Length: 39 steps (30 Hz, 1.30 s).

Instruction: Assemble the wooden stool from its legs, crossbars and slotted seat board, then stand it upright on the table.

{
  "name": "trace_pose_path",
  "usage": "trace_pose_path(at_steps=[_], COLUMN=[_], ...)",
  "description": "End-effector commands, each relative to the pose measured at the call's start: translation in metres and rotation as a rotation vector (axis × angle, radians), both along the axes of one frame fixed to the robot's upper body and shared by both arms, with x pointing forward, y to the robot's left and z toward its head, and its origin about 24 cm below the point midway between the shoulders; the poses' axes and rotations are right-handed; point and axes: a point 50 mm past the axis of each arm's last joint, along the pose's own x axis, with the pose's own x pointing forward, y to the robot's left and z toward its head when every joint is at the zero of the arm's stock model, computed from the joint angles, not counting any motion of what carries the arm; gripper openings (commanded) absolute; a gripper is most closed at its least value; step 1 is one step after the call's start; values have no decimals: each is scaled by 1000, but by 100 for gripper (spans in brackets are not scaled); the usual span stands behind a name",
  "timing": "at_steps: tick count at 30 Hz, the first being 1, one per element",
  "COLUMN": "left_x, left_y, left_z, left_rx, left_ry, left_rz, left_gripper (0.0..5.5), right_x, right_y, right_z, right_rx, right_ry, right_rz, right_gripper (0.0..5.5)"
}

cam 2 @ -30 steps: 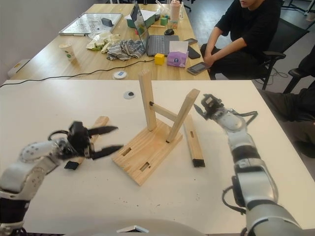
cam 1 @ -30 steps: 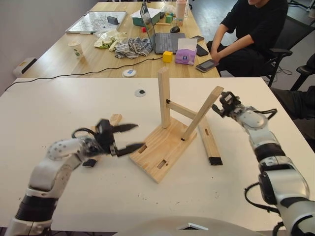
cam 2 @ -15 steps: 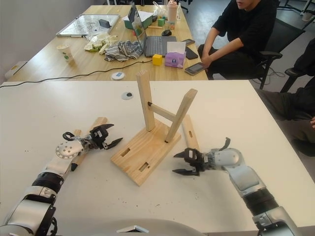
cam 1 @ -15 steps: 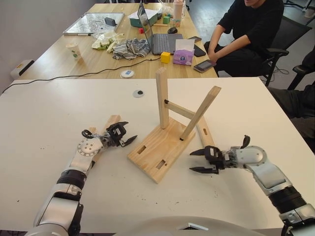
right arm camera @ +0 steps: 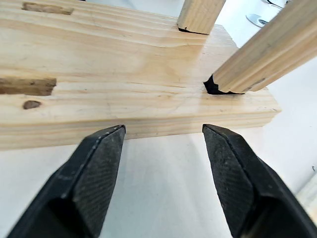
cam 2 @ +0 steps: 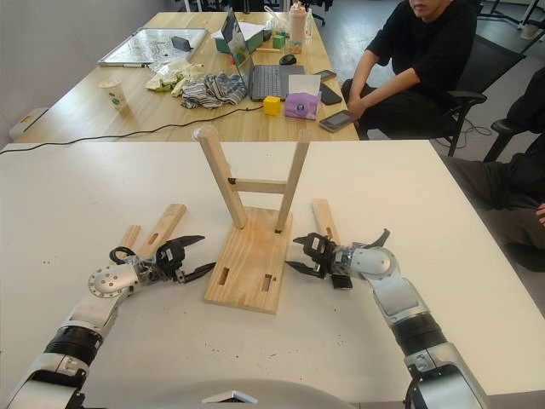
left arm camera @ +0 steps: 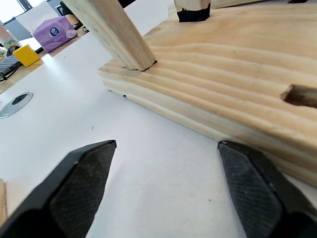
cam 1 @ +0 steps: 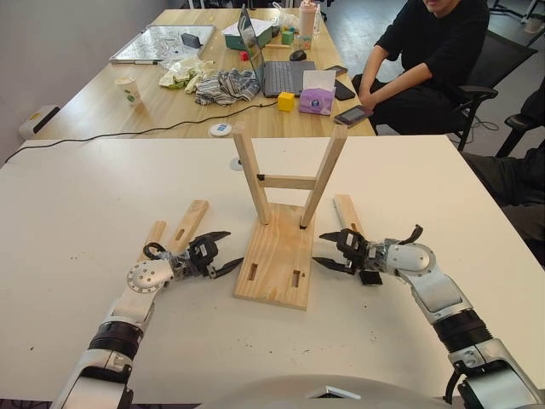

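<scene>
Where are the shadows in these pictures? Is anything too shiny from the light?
Left eye view: soft, even light; the seat board leaves only a thin, faint shadow on the white table, no glare. Right wrist view: a pale shadow runs under the board's edge, and its empty slot is dark inside. Left wrist view: the table looks bright, without shiny spots.

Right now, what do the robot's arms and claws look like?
The left arm and right arm are rounded silver-grey shells with black joints. The left gripper and right gripper are black, each with two pointed, rough-faced fingers. A thin black cable loops at each wrist.
</scene>
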Motion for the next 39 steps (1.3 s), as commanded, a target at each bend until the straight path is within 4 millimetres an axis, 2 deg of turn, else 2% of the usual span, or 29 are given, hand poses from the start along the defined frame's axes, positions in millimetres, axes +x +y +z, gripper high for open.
trace_pose_path(at_steps=[1,3,4,6,8,10,13,19,30,36,39], left_x=[-1,4,4,2,-6,-16,-23,-28,-38,-41,-37], left_y=[37,69,90,127,145,146,141,133,123,121,118], left_z=[54,97,112,115,93,67,48,42,7,2,5], left_rx=[-94,-239,-300,-303,-234,-211,-243,-279,-65,-31,-76], left_ry=[-109,-173,-177,-135,-10,134,251,305,429,455,472], left_rz=[188,374,477,676,788,825,824,812,801,823,852], left_gripper=[380,380,380,380,380,380,380,380,380,297,258], right_x=[5,5,4,2,1,1,2,1,0,0,0], right_y=[-21,-37,-44,-50,-52,-52,-53,-54,-53,-55,-55], right_z=[20,24,23,21,19,18,17,13,10,9,9], right_rx=[35,45,42,42,42,37,28,5,-15,-18,-17], right_ry=[-31,-33,-31,-27,-26,-28,-28,-16,-11,-4,-4], right_rz=[-66,-125,-148,-180,-190,-194,-192,-174,-170,-174,-177], right_gripper=[288,288,288,288,288,288,288,288,288,293,293])
